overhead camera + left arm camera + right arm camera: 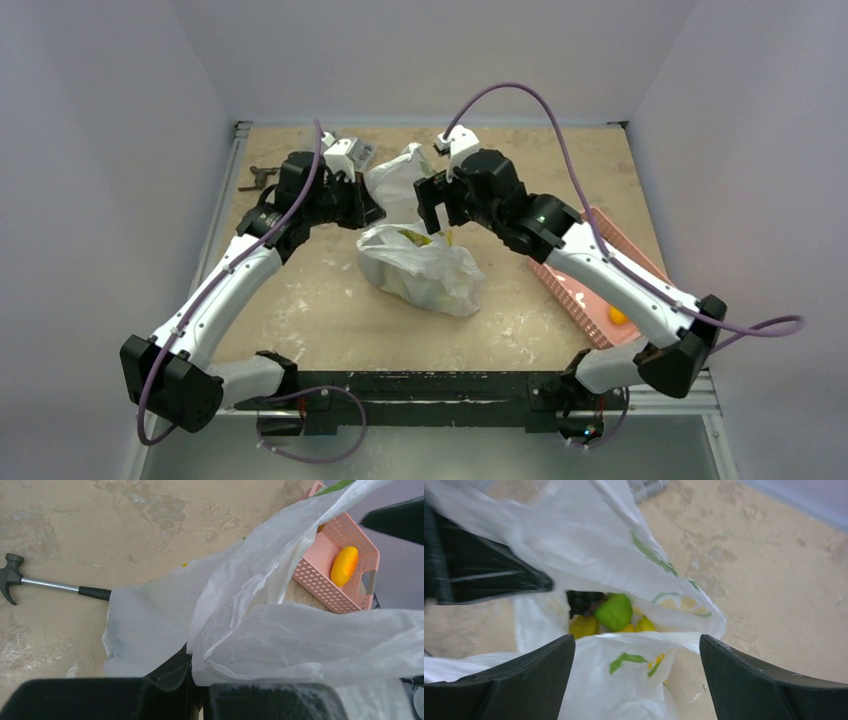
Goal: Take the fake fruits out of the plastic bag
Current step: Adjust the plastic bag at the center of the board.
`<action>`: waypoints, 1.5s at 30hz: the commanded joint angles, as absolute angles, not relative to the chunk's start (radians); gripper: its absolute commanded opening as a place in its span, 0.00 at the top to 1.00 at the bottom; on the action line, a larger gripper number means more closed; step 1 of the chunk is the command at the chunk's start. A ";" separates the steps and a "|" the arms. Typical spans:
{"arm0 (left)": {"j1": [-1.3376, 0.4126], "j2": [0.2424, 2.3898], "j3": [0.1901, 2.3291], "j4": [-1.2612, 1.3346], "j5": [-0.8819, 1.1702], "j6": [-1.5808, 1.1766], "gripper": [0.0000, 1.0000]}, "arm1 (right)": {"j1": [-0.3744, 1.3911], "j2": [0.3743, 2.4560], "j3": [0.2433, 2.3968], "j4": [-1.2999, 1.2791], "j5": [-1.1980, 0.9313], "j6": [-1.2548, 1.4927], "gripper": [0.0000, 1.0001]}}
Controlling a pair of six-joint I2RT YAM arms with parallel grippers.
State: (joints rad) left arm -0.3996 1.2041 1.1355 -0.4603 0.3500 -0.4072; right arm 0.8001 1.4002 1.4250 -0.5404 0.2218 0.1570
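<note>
Nearest, at the right edge of the counter [300, 300], a pink basket [570, 290] holds one orange fruit [618, 316]. In mid-counter lies the plastic bag [420, 265], its mouth gaping. Inside it show a green fruit [614, 611], yellow fruits [584, 626] and a dark grape bunch [583, 601]. Over the bag's far part, the left hand [200, 695] is clamped on a lifted fold of its film. The right hand [636, 642] hangs facing it, fingers wide apart, gripping nothing. Farthest left lies a hammer [45, 584].
</note>
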 commanded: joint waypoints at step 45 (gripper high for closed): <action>-0.348 0.740 0.890 -0.647 0.265 -0.971 0.00 | 0.980 1.165 0.635 0.465 -0.160 0.507 1.00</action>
